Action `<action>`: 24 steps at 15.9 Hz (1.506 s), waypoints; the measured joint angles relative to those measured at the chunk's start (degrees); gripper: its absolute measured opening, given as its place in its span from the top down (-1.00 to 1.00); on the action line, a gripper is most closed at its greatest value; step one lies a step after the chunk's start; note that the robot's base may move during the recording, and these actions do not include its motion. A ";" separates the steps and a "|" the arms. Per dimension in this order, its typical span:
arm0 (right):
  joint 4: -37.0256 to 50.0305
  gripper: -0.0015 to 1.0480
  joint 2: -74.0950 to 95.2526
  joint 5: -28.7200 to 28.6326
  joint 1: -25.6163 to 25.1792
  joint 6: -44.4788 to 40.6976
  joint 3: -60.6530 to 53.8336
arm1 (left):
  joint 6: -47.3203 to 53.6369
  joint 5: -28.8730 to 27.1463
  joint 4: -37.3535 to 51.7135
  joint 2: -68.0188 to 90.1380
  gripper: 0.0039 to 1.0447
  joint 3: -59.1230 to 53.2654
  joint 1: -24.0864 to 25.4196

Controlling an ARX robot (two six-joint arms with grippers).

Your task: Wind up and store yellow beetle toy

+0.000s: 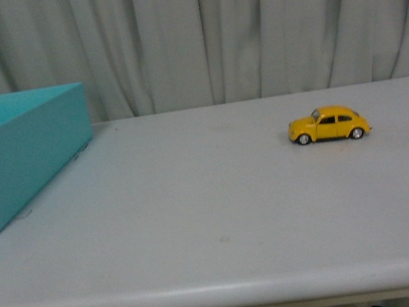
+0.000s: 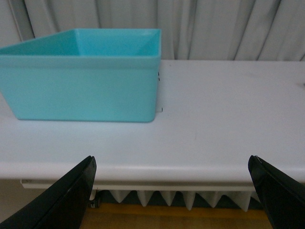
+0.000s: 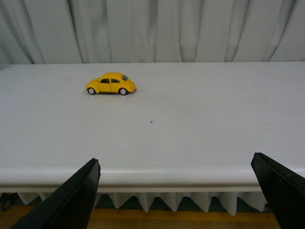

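In the front view the yellow beetle toy stands on its wheels right of centre on the white table, well apart from the turquoise bin, which the left frame edge cuts off; a grey curtain hangs behind. Both the left gripper and right gripper are spread wide and released, only their dark fingertips showing.

Bench is mostly bare, so there's loads of room coming in over the front edge. Only real blocker is the teal bin at the left edge, top open. The yellow beetle toy sits toward the back right with free space all round; a curtain hangs behind the back edge.
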 joint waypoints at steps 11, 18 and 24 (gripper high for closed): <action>0.11 -0.87 0.02 0.02 0.00 0.11 0.00 | 0.00 0.00 0.26 0.00 -0.88 0.00 0.00; -0.02 -0.87 0.02 0.00 0.00 0.11 0.00 | 0.00 0.00 0.13 0.00 -0.88 0.00 0.00; -0.02 -0.87 0.02 0.00 0.00 0.11 0.00 | 0.00 -0.02 0.15 0.00 -0.88 0.00 0.00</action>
